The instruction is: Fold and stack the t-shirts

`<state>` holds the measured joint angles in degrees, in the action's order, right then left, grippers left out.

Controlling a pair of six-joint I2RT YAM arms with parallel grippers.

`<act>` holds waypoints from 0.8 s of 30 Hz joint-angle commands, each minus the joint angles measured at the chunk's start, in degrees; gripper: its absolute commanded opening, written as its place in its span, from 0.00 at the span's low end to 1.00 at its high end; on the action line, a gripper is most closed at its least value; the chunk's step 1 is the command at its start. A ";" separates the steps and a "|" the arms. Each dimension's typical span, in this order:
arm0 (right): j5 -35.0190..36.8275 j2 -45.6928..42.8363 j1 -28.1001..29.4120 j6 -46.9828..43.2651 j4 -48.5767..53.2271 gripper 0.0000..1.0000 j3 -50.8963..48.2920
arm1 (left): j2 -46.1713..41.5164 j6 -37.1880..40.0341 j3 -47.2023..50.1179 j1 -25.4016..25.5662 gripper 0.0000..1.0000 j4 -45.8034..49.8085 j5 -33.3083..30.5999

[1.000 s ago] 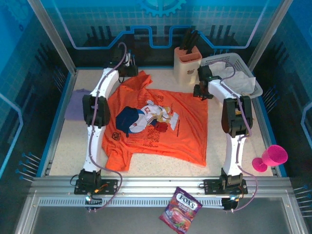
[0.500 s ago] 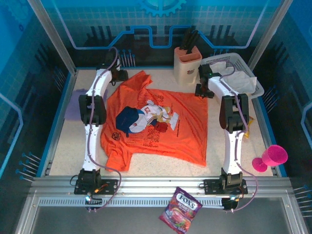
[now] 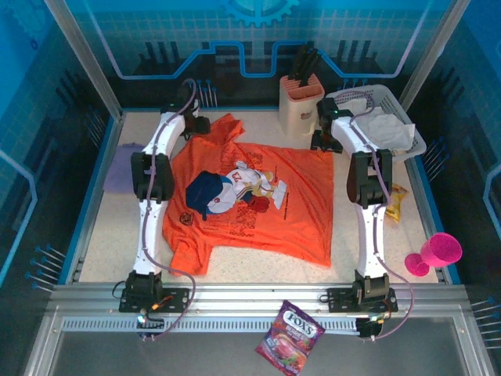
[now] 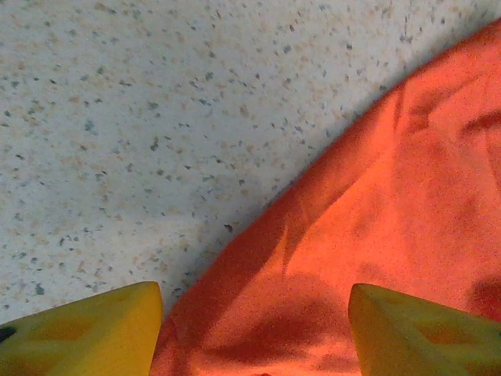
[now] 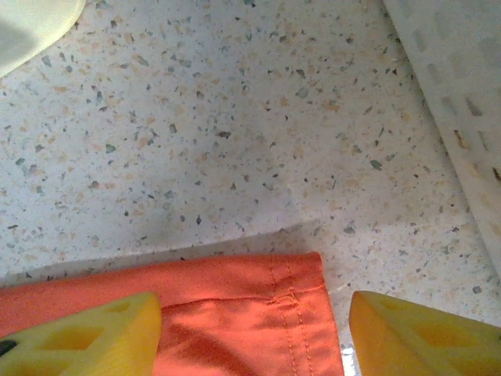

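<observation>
The orange-red t-shirt (image 3: 258,204) lies spread open in the middle of the table (image 3: 235,270), print up, one sleeve rumpled at the far left and the near-left corner bunched. I judge no fold has been made in it yet. The lavender t-shirt (image 3: 119,168) sits as a small heap at the left edge, beside my left arm; I cannot tell whether it is properly folded. So nearly all the work looks ahead: fold this one, then stack the pair. My left gripper (image 4: 254,313) hovers over the far-left shoulder edge, fingers (image 4: 86,329) apart, nothing clamped. My right gripper (image 5: 254,321) is at the far-right hem corner, fingers also apart, cloth between them but not pinched. The white basket (image 3: 411,137) stands just right of it.
</observation>
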<state>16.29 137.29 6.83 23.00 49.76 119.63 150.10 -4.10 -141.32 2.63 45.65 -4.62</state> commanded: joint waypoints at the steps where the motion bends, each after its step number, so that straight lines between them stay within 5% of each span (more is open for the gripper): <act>1: -1.66 3.69 -1.84 -0.92 6.34 0.65 1.29 | 2.44 3.13 -3.08 1.73 0.65 3.36 -2.58; 13: -3.60 4.52 -1.78 -1.82 7.43 0.42 1.23 | 4.00 5.09 -3.26 2.73 0.48 5.58 -7.58; 24: 4.17 -2.44 0.73 -5.41 1.40 0.70 -1.56 | 1.18 4.10 -1.26 0.54 0.14 6.98 -9.20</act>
<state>17.43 137.43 6.79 19.25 50.30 119.85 152.97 0.12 -142.78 4.19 50.78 -12.51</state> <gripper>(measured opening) 0.682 0.152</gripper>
